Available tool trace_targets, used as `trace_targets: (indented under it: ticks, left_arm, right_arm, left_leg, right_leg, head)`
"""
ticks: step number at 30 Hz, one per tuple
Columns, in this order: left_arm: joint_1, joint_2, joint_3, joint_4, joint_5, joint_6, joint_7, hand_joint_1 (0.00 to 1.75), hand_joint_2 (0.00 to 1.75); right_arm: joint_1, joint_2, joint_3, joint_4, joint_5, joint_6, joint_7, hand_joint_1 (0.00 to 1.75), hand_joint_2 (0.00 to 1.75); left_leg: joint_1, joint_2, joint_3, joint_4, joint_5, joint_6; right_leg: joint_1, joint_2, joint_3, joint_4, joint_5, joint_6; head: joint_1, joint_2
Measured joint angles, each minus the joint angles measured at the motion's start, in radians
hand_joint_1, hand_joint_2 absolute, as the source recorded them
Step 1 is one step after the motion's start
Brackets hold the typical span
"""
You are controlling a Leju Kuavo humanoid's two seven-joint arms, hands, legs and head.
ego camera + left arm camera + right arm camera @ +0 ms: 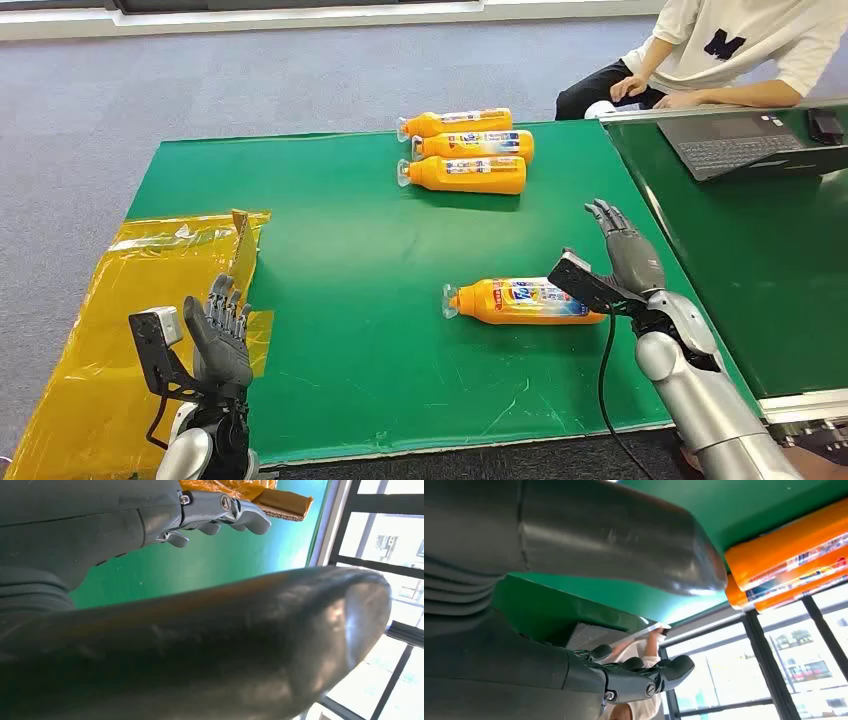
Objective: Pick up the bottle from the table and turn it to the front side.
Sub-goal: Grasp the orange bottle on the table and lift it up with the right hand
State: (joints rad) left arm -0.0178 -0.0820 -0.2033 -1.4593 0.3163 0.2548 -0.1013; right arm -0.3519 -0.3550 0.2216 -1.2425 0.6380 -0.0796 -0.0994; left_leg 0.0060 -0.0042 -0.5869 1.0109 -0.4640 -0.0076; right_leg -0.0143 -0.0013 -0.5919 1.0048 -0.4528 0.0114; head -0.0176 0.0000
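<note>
The right hand [628, 252] stands empty with its fingers stretched apart, just beside the base end of the lone orange bottle [520, 300]. That bottle lies on its side near the front of the green table [340, 260], cap toward the robot's left. It looks like light, fairly stiff plastic with a glossy label, so probably slippery; the broad middle of the body seems the safest place to grasp. The left hand [220, 335] waits open and empty near the yellow sheet [120, 300].
</note>
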Motion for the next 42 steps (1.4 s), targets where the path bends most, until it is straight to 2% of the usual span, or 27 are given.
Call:
trace_targets:
  ticks: [7,8,9,11,12,13,18,23,26,31,37,42]
  left_arm:
    - [-0.009,0.001,-0.001,0.025,0.050,-0.052,0.022,0.00,0.00]
    - [-0.011,0.002,-0.001,0.030,0.056,-0.056,0.024,0.00,0.00]
    - [-0.013,0.002,-0.001,0.034,0.059,-0.058,0.025,0.00,0.00]
    - [-0.016,0.003,-0.001,0.041,0.062,-0.063,0.026,0.00,0.00]
    - [-0.017,0.004,-0.001,0.043,0.064,-0.066,0.027,0.00,0.00]
    - [-0.017,0.004,-0.001,0.046,0.067,-0.069,0.028,0.00,0.00]
    - [-0.025,0.007,-0.002,0.059,0.090,-0.090,0.044,0.00,0.00]
    - [-0.038,0.011,-0.003,0.074,0.100,-0.114,0.063,0.00,0.00]
    - [-0.042,0.012,-0.004,0.083,0.110,-0.128,0.071,0.00,0.00]
    - [-0.053,0.013,-0.007,0.095,0.125,-0.148,0.085,0.00,0.00]
    - [-0.072,0.013,-0.020,0.111,0.145,-0.166,0.099,0.00,0.00]
    - [-0.074,0.013,-0.020,0.119,0.150,-0.174,0.102,0.00,0.00]
  right_arm:
    - [-0.011,-0.005,0.029,0.019,0.024,0.083,0.014,0.00,0.00]
    - [-0.011,-0.007,0.033,0.020,0.025,0.090,0.014,0.00,0.44]
    - [-0.011,-0.009,0.036,0.022,0.025,0.093,0.014,0.00,0.44]
    - [-0.011,-0.012,0.039,0.024,0.025,0.099,0.015,0.00,1.31]
    - [-0.012,-0.013,0.041,0.026,0.025,0.108,0.019,0.00,1.31]
    - [-0.013,-0.016,0.045,0.027,0.024,0.125,0.026,0.00,1.75]
    - [-0.033,-0.064,0.075,0.036,-0.015,0.293,0.080,0.00,1.75]
    - [-0.096,-0.164,0.126,0.033,-0.099,0.497,0.121,0.00,1.75]
    - [-0.138,-0.233,0.154,0.010,-0.174,0.576,0.155,0.00,1.75]
    - [-0.208,-0.319,0.197,-0.026,-0.264,0.643,0.198,0.00,1.75]
    - [-0.281,-0.349,0.269,-0.027,-0.319,0.656,0.207,0.00,1.75]
    - [-0.297,-0.376,0.322,-0.022,-0.361,0.642,0.191,0.00,1.75]
  left_leg:
    - [0.000,0.000,0.000,0.000,0.000,0.000]
    - [0.000,0.000,0.000,0.000,0.000,0.000]
    - [0.000,0.000,0.000,0.000,0.000,0.000]
    - [0.000,0.000,0.000,0.000,0.000,0.000]
    - [0.000,0.000,0.000,0.000,0.000,0.000]
    - [0.000,0.000,0.000,0.000,0.000,0.000]
    - [0.000,-0.001,0.000,0.000,0.000,0.000]
    - [-0.002,-0.001,0.000,0.001,0.000,0.001]
    - [-0.003,-0.001,0.000,0.001,0.001,0.001]
    - [-0.003,0.000,0.000,0.001,0.001,0.001]
    - [-0.002,0.000,0.000,0.001,0.001,0.001]
    - [-0.002,-0.001,0.000,0.001,0.001,0.002]
  right_leg:
    - [0.000,0.000,0.000,0.000,0.000,0.000]
    - [0.000,0.000,0.000,0.000,0.000,0.000]
    - [0.000,0.000,0.000,0.000,0.000,0.000]
    - [0.000,0.000,0.000,0.000,0.000,0.000]
    - [0.000,0.000,0.000,0.000,0.000,0.000]
    - [0.000,0.000,0.000,0.000,0.000,0.000]
    - [0.000,0.000,0.000,0.000,0.000,0.000]
    - [-0.002,0.000,0.000,0.000,0.001,0.001]
    - [-0.003,-0.001,0.000,0.000,0.001,0.002]
    - [-0.002,0.000,0.000,0.000,0.001,0.002]
    - [-0.002,0.000,0.000,0.000,0.001,0.002]
    - [-0.002,0.000,0.000,0.000,0.001,0.002]
  head:
    - [0.000,0.000]
    - [0.000,0.000]
    - [0.000,0.000]
    - [0.000,0.000]
    - [0.000,0.000]
    - [0.000,0.000]
    - [0.000,0.000]
    - [0.000,0.000]
    - [0.000,0.000]
    - [0.000,0.000]
    - [0.000,0.000]
    - [0.000,0.000]
